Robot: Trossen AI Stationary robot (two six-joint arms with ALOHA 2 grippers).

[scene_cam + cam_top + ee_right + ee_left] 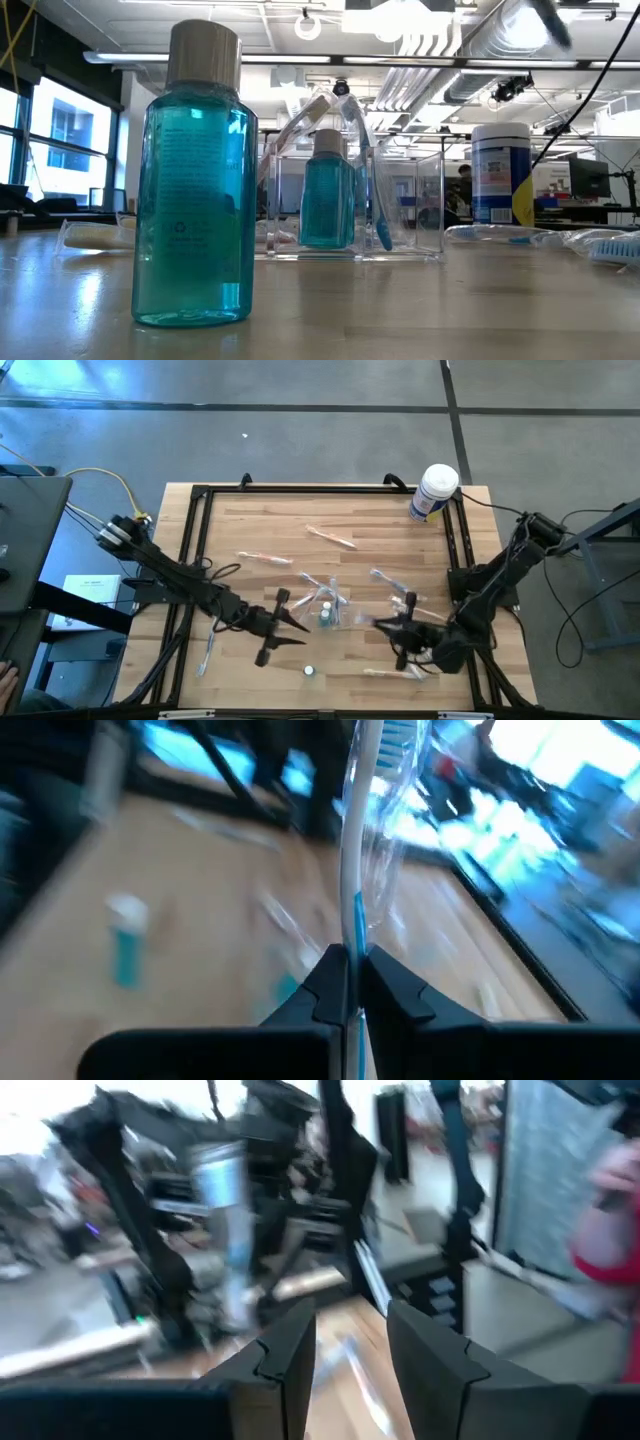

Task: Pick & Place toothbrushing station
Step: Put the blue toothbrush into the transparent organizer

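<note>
The toothbrushing station (325,605), a clear plastic holder, stands on the wooden table (250,520) near its middle, with a teal bottle (325,190) and toothbrushes inside it. My left gripper (298,632) hovers open just left of the station, nothing between its fingers (290,1350). On the station's right, my right gripper (380,622) is shut on a wrapped toothbrush (365,840). A second teal bottle (310,672) stands upright near the front edge. My right gripper pinches the toothbrush's white and blue handle (352,920) between its two fingers. The brush, in a clear wrapper, stands roughly upright across the fingers, its bristle head (400,735) up above them. It is lifted clear of the table.
A white tub with a blue label (435,490) stands at the far right corner. Wrapped toothbrushes lie scattered: far middle (330,538), left of it (265,557), right of the station (385,578), front right (395,673) and front left (208,650). A black frame (195,540) edges the table.
</note>
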